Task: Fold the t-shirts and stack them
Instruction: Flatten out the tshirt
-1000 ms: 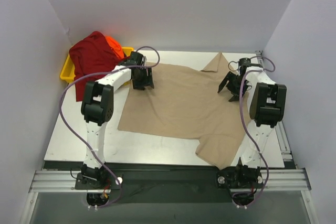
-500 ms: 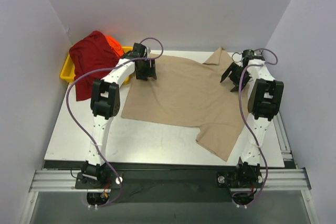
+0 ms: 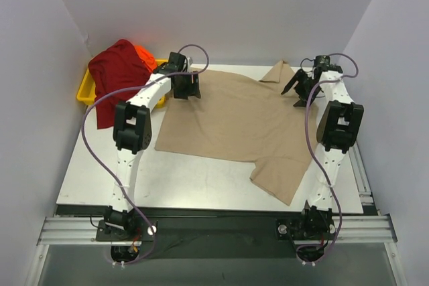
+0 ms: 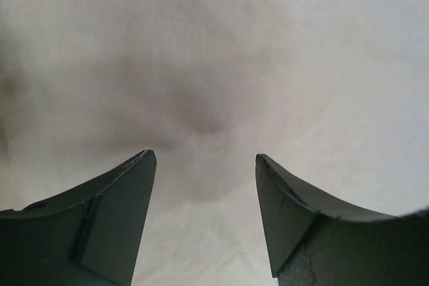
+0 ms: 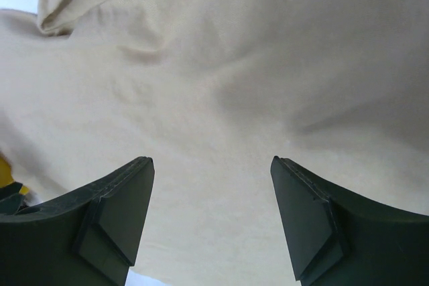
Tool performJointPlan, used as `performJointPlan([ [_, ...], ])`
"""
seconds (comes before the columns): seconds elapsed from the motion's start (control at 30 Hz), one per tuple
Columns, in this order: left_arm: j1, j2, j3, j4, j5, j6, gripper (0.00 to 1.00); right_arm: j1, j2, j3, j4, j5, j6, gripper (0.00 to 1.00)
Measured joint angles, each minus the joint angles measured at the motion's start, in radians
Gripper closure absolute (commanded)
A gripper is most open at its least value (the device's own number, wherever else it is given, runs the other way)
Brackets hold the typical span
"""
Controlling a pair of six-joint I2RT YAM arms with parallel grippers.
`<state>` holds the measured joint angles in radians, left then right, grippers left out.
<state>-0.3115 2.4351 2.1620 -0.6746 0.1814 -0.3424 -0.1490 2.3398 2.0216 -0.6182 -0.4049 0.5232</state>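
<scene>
The tan t-shirt [image 3: 234,122] lies spread flat on the table, one sleeve toward the near right and one at the far edge. My left gripper [image 3: 186,89] hovers open over its far left corner. In the left wrist view the jaws [image 4: 204,159] stand apart with only tan cloth [image 4: 214,65] beneath them. My right gripper [image 3: 297,92] is open over the shirt's far right part, by the far sleeve. Its wrist view shows the jaws [image 5: 211,162] wide over tan cloth [image 5: 234,85], gripping nothing. A dark red t-shirt [image 3: 115,78] and an orange t-shirt [image 3: 146,55] are heaped at the far left.
A yellow tray [image 3: 85,93] holds the heaped shirts at the far left corner, the red one hanging over its rim. White walls close in the table on three sides. Bare white tabletop [image 3: 194,179] shows in front of the tan shirt.
Both arms have reached farther back, toward the shirt's far edge. The tan shirt's near left edge has shifted a little away from the front. Both grippers stayed open.
</scene>
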Motion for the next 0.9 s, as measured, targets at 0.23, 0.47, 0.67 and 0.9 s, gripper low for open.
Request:
performJointPlan([
  [0.23, -0.008, -0.364, -0.346, 0.066, -0.075, 0.01, 0.32, 0.01, -0.159, -0.124, 0.009, -0.011, -0.027, 0.28],
  [0.47, -0.006, -0.69, -0.805, 0.146, -0.181, -0.02, 0.38, 0.035, -0.41, -0.405, 0.037, -0.011, -0.038, 0.28],
  [0.67, 0.031, -0.801, -1.081, 0.135, -0.275, -0.071, 0.41, 0.046, -0.527, -0.628, 0.068, -0.011, -0.041, 0.29],
  [0.9, 0.083, -0.825, -1.136, 0.137, -0.32, -0.091, 0.46, 0.046, -0.637, -0.801, 0.086, -0.006, -0.05, 0.29],
])
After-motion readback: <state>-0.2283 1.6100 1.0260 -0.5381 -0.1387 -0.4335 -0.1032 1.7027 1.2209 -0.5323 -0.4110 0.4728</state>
